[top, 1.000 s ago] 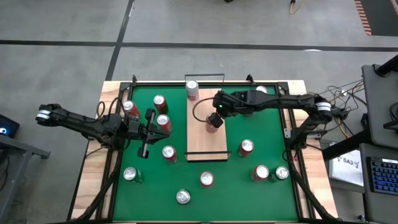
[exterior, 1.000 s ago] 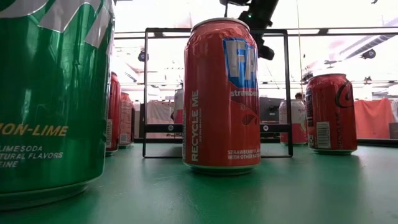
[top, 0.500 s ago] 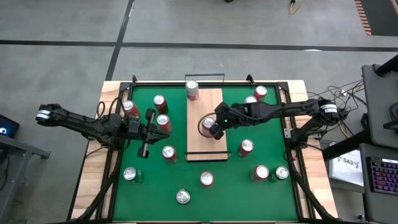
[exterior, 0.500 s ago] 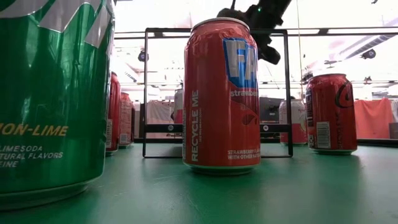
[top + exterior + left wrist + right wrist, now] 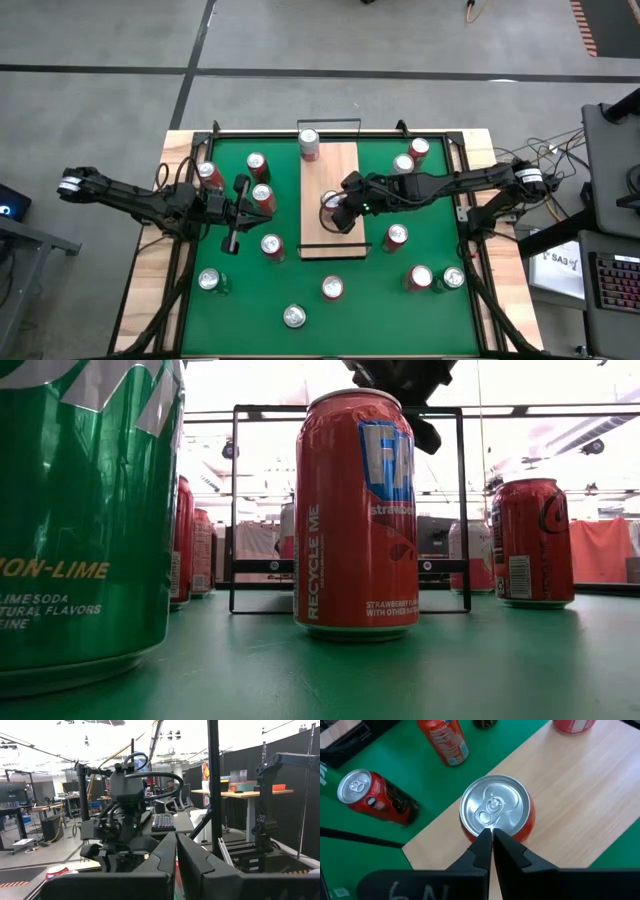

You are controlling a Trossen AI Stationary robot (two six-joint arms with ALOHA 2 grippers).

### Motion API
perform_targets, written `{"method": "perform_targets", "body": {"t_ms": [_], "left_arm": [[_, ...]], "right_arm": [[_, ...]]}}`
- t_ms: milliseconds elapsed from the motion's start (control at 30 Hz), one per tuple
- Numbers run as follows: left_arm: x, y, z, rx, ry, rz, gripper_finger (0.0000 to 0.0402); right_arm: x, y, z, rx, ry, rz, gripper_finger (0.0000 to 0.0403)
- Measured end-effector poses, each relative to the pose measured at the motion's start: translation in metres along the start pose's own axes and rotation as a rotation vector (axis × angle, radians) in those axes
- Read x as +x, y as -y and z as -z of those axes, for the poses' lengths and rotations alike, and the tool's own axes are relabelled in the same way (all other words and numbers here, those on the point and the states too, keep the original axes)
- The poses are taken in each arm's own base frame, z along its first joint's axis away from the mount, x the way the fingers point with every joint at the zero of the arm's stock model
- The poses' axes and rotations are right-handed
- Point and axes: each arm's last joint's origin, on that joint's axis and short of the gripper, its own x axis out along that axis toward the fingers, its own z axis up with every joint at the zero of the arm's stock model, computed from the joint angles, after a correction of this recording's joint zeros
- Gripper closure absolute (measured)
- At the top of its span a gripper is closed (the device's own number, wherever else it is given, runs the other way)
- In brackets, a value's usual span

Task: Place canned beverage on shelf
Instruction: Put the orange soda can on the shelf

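right gripper (image 5: 491, 836) hovers closed over can (image 5: 496, 808), per wrist view.

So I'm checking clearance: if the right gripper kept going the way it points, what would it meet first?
Probably the lid of the red can standing on the shelf; the right gripper, fingers shut, points down at it.

Straight down over the whole mat (image 5: 400, 290); level, close behind a red can (image 5: 355, 510); both sharing the shelf (image 5: 318, 240)
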Motion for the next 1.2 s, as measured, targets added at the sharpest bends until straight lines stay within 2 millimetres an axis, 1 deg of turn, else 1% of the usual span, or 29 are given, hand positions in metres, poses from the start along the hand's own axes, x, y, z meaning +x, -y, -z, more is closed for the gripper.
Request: {"method": "perform_targets", "body": {"t_ms": [100,267,367,500,667,933,1100,1200], "left_arm": [[0.000,0.000,0.000,0.000,0.000,0.000,0.0402],[0.000,0.000,0.000,0.000,0.000,0.000,0.0402],[0.000,0.000,0.000,0.000,0.000,0.000,0.0402],[0.000,0.000,0.000,0.000,0.000,0.000,0.0402],[0.000,0.000,0.000,0.000,-0.001,0.000,0.0402],[0.000,0.000,0.001,0.000,-0.004,0.000,0.0402],[0.000,0.000,0.001,0.000,-0.004,0.000,0.0402],[0.000,0.000,0.001,0.000,-0.004,0.001,0.0402]], "right_arm": [[-0.001,-0.003,0.003,-0.016,-0.004,-0.007,0.0394],[-0.005,-0.017,0.008,-0.174,0.024,-0.063,0.0394],[-0.001,-0.025,0.007,-0.195,0.070,-0.105,0.0394],[0.016,-0.030,0.007,-0.232,0.093,-0.109,0.0394],[0.043,-0.032,0.016,-0.305,0.056,-0.041,0.0394],[0.053,-0.037,0.000,-0.325,0.126,0.046,0.0394],[0.051,-0.036,-0.013,-0.300,0.173,0.078,0.0394],[0.045,-0.040,-0.020,-0.289,0.203,0.075,0.0394]]}}
